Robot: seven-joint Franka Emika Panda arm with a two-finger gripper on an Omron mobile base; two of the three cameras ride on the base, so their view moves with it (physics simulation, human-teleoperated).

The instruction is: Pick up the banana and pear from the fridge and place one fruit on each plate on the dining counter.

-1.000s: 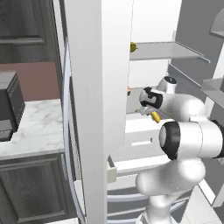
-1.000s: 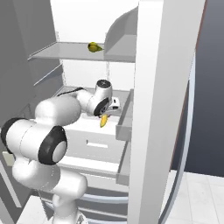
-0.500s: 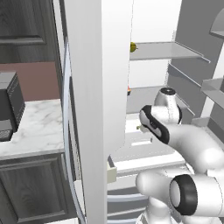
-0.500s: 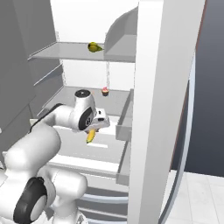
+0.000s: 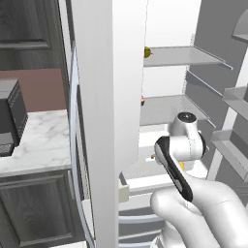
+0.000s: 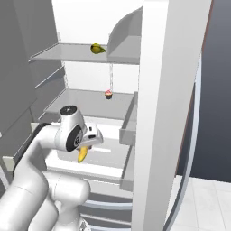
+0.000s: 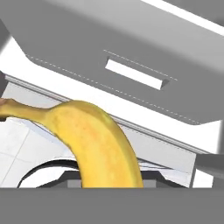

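My gripper (image 6: 86, 145) is shut on the banana (image 6: 82, 154), which hangs yellow below the hand in front of the open fridge (image 6: 90, 104). In the hand view the banana (image 7: 103, 146) curves up large from the bottom, before the fridge's white drawer front (image 7: 131, 72). A sliver of the banana (image 5: 180, 165) peeks out beside the arm's wrist in the left base view. The yellow-green pear (image 6: 97, 48) lies on the upper shelf, well above and behind the gripper; it is also seen as the pear (image 5: 147, 51) at the door's edge. The plates and the dining counter are out of view.
A small red cupcake (image 6: 108, 94) stands on the middle shelf. The open fridge doors (image 5: 109, 97) (image 6: 173, 103) flank the arm closely on both sides. Door bins (image 5: 235, 145) jut out at the right. A marble worktop (image 5: 38, 140) with a dark appliance (image 5: 9, 118) lies left.
The hand has drawn back out of the middle shelf and come down in front of the drawers, still carrying the banana. Pear and cupcake have not moved.
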